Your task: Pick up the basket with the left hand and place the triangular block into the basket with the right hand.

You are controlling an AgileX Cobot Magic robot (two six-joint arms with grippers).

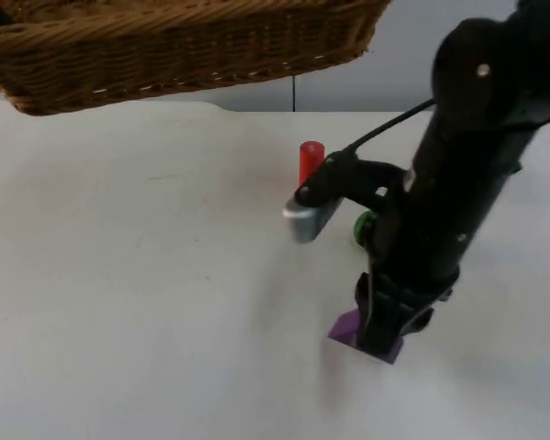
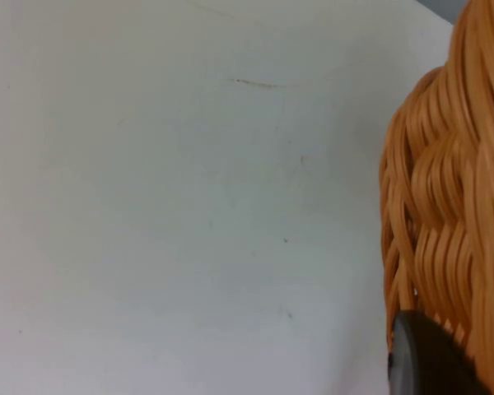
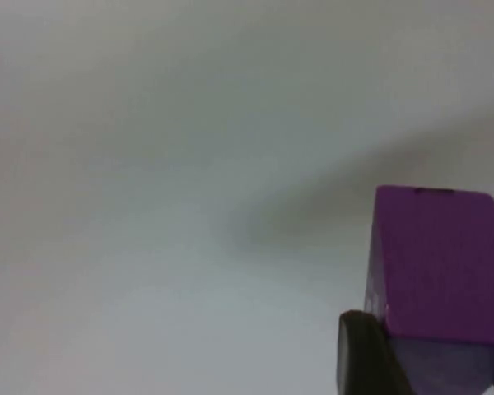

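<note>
I saw my right arm [image 1: 458, 183] as a thick matte-black column, its rounded joint housing marked by one small pale screw. A black bracket jutted from its side, ending in a silver-grey cap. A blunt black fingertip [image 3: 370, 354] belonged to the right tool; another, grey-edged [image 2: 424, 362], to the left tool.

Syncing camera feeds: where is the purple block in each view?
Top view: purple block on the white table, lower right of centre, at the right gripper.
Left wrist view: not in it; basket over the table.
Right wrist view: block beside a black fingertip.
Shared landmark: the table.
</note>
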